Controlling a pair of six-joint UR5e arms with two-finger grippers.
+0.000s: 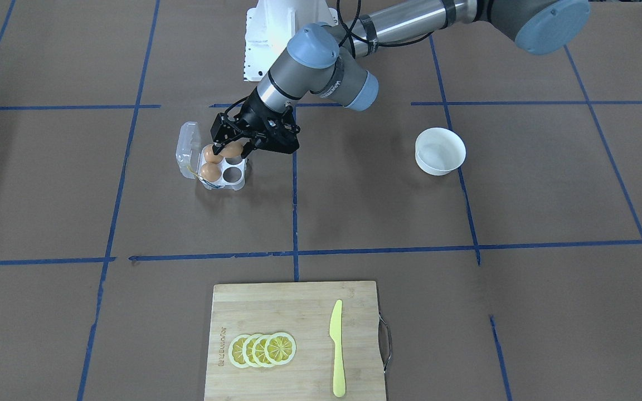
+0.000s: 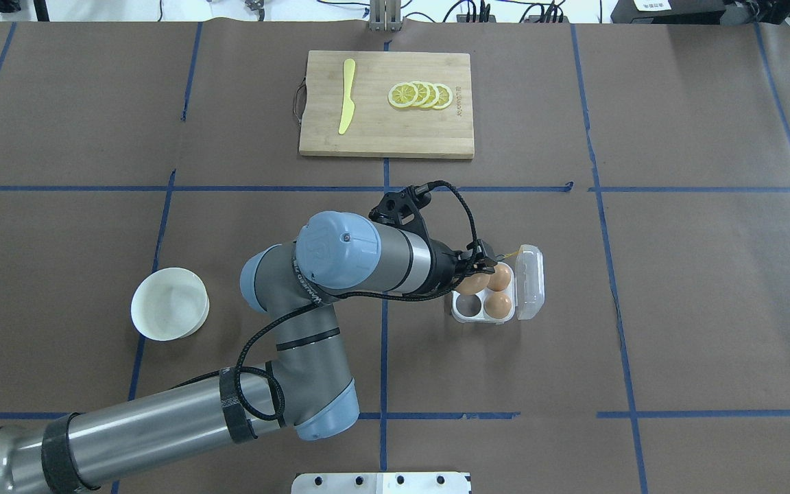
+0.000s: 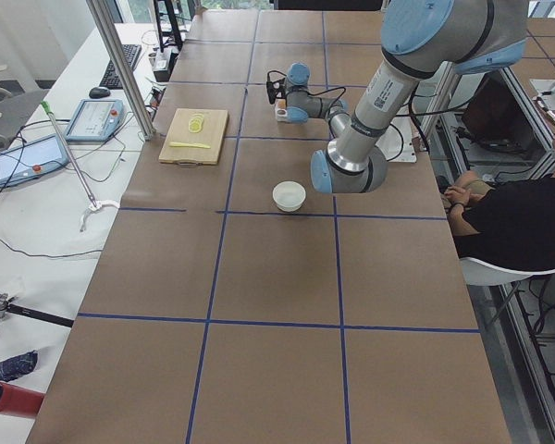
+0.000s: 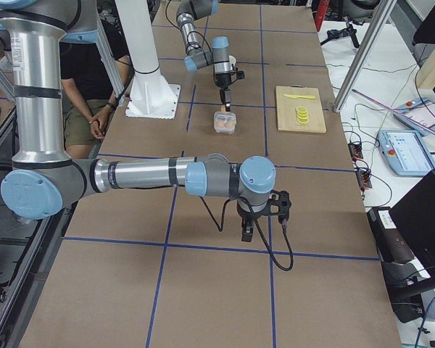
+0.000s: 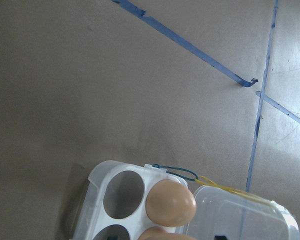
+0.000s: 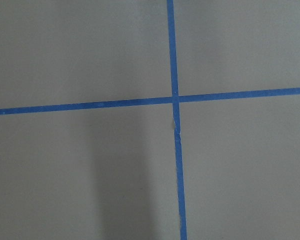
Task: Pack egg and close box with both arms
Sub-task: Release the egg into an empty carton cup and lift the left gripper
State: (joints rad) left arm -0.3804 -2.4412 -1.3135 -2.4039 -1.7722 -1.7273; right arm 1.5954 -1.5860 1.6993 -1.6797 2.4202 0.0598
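The clear box (image 1: pixel 226 177) stands open on the table, its lid (image 1: pixel 187 142) tipped up on the far side from my left arm. Two eggs (image 1: pixel 210 170) sit in the cells along the lid side. My left gripper (image 1: pixel 233 151) is shut on a third egg (image 2: pixel 475 283) and holds it just over an empty cell; the cell beside it (image 2: pixel 467 307) is empty too. The left wrist view shows one seated egg (image 5: pixel 170 202), both empty cells and the yellow string (image 5: pixel 225 187). My right gripper (image 4: pixel 246 233) hangs over bare table far from the box; it is open.
A white bowl (image 1: pixel 439 150) stands empty on my left side. A wooden cutting board (image 1: pixel 298 312) with lemon slices (image 1: pixel 262 350) and a yellow knife (image 1: pixel 336 345) lies at the far table edge. Blue tape lines cross the brown table cover.
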